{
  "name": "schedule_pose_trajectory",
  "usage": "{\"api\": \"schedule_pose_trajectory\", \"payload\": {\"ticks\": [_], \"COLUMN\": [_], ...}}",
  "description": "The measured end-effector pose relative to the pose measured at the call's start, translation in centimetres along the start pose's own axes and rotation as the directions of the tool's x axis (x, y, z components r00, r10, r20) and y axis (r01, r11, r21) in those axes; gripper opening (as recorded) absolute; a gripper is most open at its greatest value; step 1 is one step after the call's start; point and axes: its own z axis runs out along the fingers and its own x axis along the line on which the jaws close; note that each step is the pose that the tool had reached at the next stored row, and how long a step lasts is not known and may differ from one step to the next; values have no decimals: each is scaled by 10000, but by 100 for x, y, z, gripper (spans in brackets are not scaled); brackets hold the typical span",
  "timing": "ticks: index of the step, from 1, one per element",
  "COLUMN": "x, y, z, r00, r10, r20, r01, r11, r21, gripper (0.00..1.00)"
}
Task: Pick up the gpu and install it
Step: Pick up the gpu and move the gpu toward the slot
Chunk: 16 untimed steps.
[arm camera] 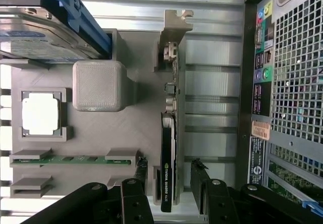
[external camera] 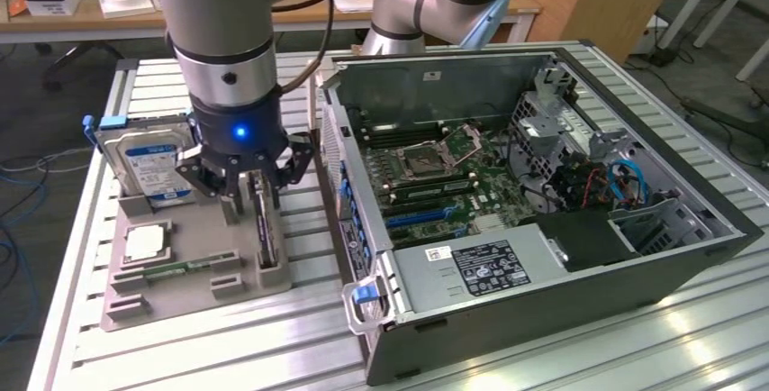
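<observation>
The gpu (arm camera: 169, 133) stands on edge in a slot of the grey holder (arm camera: 101, 148) beside the case (external camera: 541, 184). The wrist view catches its silver bracket and "NVIDIA Quadro" lettering, while the exterior view gives just a thin dark edge. The gripper (arm camera: 170, 166) straddles it, fingers (arm camera: 141, 171) apart, one on each side.

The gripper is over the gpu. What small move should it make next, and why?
Probably close the gripper on the gpu. The gpu stands on edge in the gray holder, and the open fingers sit one on each side of it, apparently not touching it, so closing should grip it.
</observation>
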Motion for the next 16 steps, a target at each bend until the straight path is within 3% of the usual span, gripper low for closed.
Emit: {"api": "schedule_pose_trajectory", "payload": {"ticks": [16], "x": [1], "y": [-9], "z": [96], "r00": [10000], "r10": [0], "r20": [0], "r01": [0], "r11": [10000], "r21": [0], "gripper": [47]}}
